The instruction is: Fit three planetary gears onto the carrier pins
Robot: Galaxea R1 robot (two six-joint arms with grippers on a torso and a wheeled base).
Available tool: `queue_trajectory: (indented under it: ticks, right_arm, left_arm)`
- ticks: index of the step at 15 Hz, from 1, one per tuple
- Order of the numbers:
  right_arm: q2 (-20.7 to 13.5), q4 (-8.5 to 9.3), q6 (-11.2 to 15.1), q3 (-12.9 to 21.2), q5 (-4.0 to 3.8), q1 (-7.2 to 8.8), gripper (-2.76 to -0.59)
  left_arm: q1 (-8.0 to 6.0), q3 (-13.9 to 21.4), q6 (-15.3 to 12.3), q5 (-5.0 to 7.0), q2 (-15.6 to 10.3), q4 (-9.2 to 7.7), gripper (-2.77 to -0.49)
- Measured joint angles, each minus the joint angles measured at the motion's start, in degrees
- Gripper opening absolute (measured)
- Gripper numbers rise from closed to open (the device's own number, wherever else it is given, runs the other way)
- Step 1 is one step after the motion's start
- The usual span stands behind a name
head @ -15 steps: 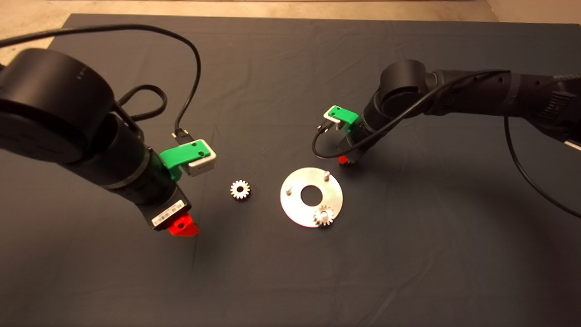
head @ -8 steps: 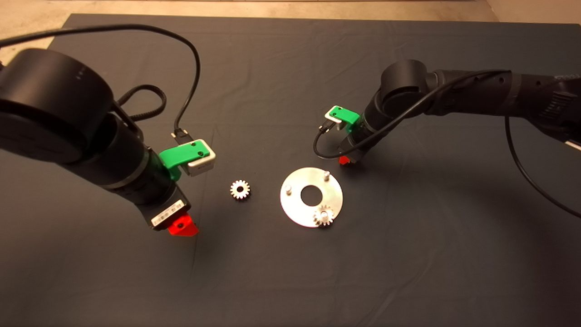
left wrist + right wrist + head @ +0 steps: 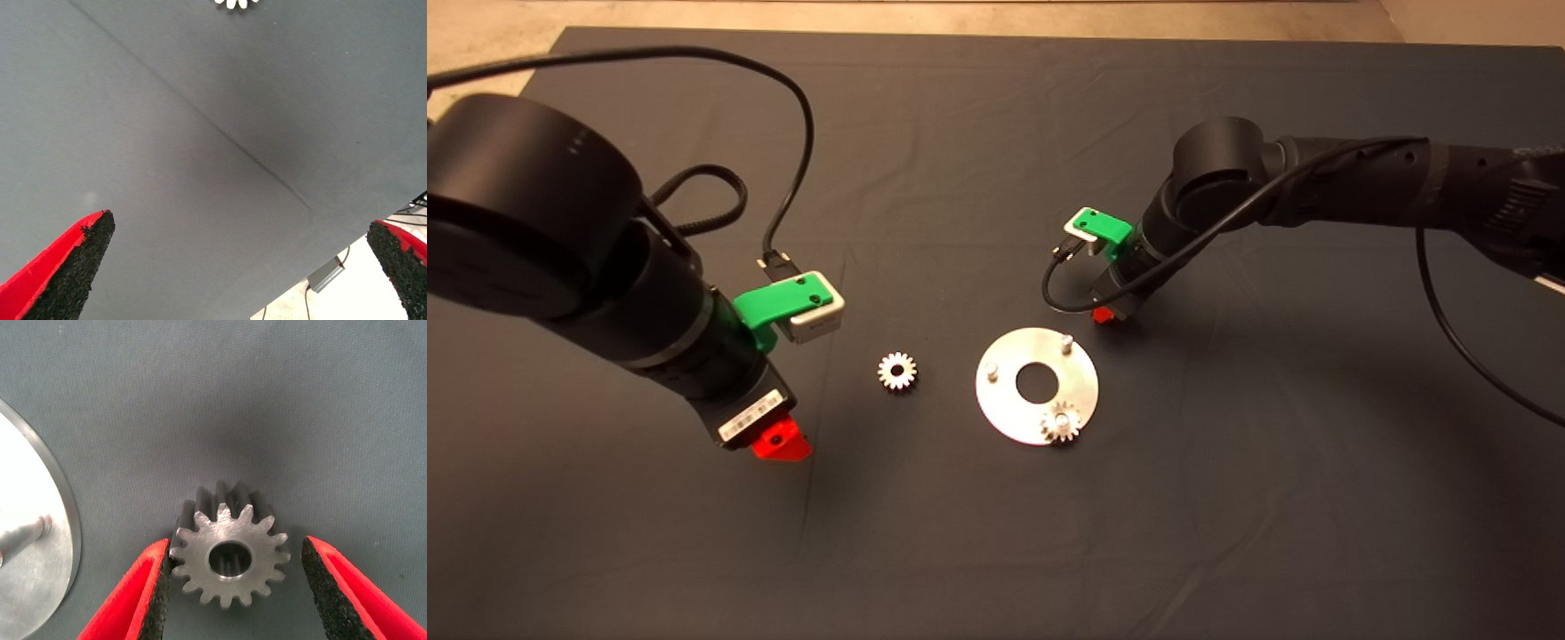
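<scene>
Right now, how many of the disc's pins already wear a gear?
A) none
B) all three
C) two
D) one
D: on the disc, only the nearest pin carries a gear; the other two pins stand bare.

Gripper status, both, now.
Left gripper: open, empty, above the mat.
Right gripper: open around a gear, not clamped.

The left gripper [image 3: 783,442] has drifted slightly toward the mat's left edge.
</scene>
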Motion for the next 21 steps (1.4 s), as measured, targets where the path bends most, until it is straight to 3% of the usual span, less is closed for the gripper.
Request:
queue_trajectory:
  ticks: [13,15,19,21]
  right_arm:
    - [-0.2,0.00,0.0,1.3,-0.06,0.11,-1.98]
    - [-0.4,0.00,0.0,1.3,-0.04,0.11,-2.11]
    - [-1.1,0.01,0.0,1.3,-0.02,0.11,-2.11]
    - [-1.2,0.01,0.0,1.6,-0.02,0.11,-2.23]
  left_arm:
    - [-0.17,0.0,0.0,0.02,-0.3,-0.04,-0.49]
    - [-0.20,0.0,0.0,0.05,-0.4,-0.06,-0.49]
    - [-0.18,0.0,0.0,0.02,-0.4,-0.06,-0.49]
    - [-0.20,0.0,0.0,0.02,-0.5,-0.06,-0.49]
